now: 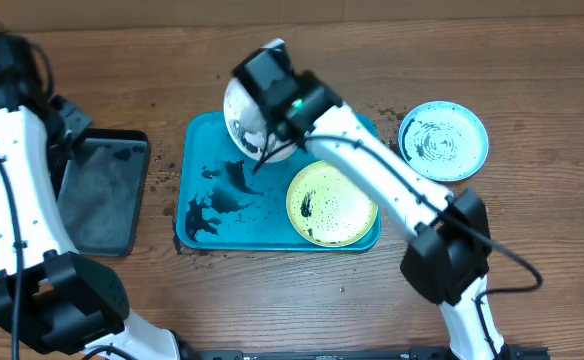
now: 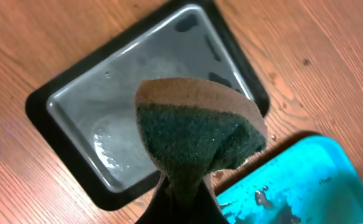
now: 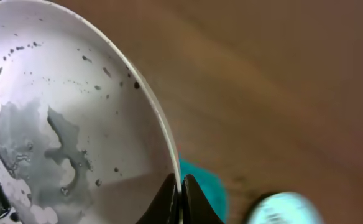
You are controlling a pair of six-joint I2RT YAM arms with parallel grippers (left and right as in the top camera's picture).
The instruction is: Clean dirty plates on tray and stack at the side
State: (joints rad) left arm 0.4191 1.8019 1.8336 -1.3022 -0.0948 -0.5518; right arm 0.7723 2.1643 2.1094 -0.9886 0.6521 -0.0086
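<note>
The right gripper (image 3: 181,191) shows only as two dark fingertips at the bottom edge of its wrist view. They are pinched together on the thin rim of the white plate (image 3: 63,124). That view cuts off the plate's top and left. Its glossy face carries dark specks and a grey, watery smear low on the left. Behind it the wooden table (image 3: 281,74) is blurred, and the light blue plate (image 3: 281,210) is only a pale smudge.

Overhead, the wrist body covers much of the white plate, which is held steeply tilted at the far edge of the turquoise tray (image 1: 197,225).

The left gripper (image 2: 183,190) is mostly out of frame. Its dark fingers are clamped on the lower end of a sponge (image 2: 197,134) that bends into a fan, with a coarse dark green scouring face and a tan band along the top. From overhead I cannot make out these fingers or the sponge. The sponge hides the near rim of the black tray (image 2: 51,109), a rounded rectangle with a grey, wet-looking inside, lying flat on the wood.

The yellow-green plate (image 1: 332,203) lies flat at the turquoise tray's right end, round and dark-smeared, its far edge under the right arm. The light blue plate, streaked dark, sits on the table right of the tray, apart from it. Dark splotches mark the tray floor
</note>
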